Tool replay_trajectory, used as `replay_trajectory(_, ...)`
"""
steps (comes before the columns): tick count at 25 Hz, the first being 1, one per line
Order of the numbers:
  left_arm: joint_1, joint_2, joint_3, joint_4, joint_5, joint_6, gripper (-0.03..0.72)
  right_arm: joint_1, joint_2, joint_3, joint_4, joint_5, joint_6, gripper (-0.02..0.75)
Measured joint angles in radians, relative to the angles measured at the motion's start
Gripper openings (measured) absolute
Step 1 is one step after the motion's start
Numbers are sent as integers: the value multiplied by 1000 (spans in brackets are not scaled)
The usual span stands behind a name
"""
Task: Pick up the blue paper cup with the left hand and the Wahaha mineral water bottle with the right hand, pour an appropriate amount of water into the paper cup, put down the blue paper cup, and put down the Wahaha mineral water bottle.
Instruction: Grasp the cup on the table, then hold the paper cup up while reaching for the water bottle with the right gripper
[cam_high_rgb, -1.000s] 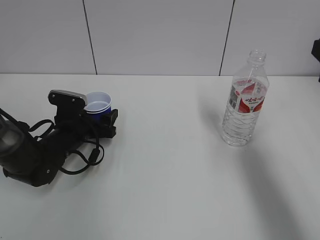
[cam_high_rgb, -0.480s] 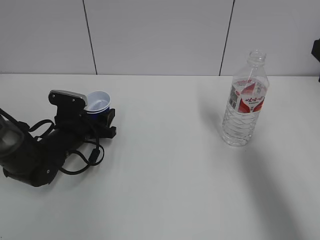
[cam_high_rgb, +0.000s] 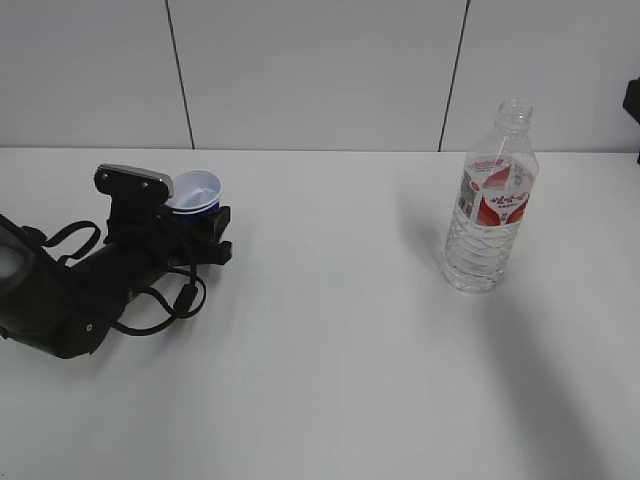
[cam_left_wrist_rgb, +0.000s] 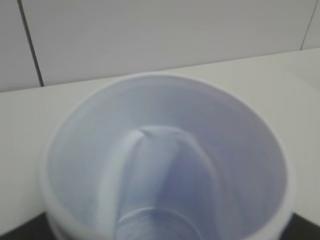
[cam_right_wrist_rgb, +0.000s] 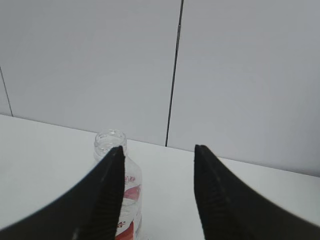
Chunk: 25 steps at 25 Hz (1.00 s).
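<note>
The blue paper cup (cam_high_rgb: 197, 192) is held between the fingers of my left gripper (cam_high_rgb: 207, 226), which is shut on it at the left of the table. The cup tilts slightly, and its white inside fills the left wrist view (cam_left_wrist_rgb: 165, 155), so the fingers are mostly hidden there. The Wahaha mineral water bottle (cam_high_rgb: 490, 215) stands upright and capless at the right. My right gripper (cam_right_wrist_rgb: 158, 147) is open and empty. In the right wrist view the bottle's neck (cam_right_wrist_rgb: 110, 139) shows just left of the left finger, farther off. In the exterior view only a dark sliver of the right arm (cam_high_rgb: 633, 105) shows.
The white table (cam_high_rgb: 340, 330) runs back to a grey panelled wall (cam_high_rgb: 320, 70). The left arm's body and looping cable (cam_high_rgb: 160, 300) lie low over the table's left side.
My left gripper has lifted the blue cup a little. The bottle and the right gripper have not moved.
</note>
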Motion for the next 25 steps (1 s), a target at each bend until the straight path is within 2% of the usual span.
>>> replay_trajectory(9, 0, -182, 116, 174, 32, 0, 422, 0, 0, -12, 0, 4, 0, 349)
replay_trajectory(18, 0, -431, 298, 348, 131, -2, 420, 0, 38, -113, 0, 111, 35, 349)
replay_trajectory(21, 0, -483, 326, 451, 148, -62, 419, 0, 55, -113, -17, 104, 42, 349)
replay_trajectory(25, 0, -501, 328, 572, 106, -150, 419, 0, 93, -115, -107, 20, 111, 349)
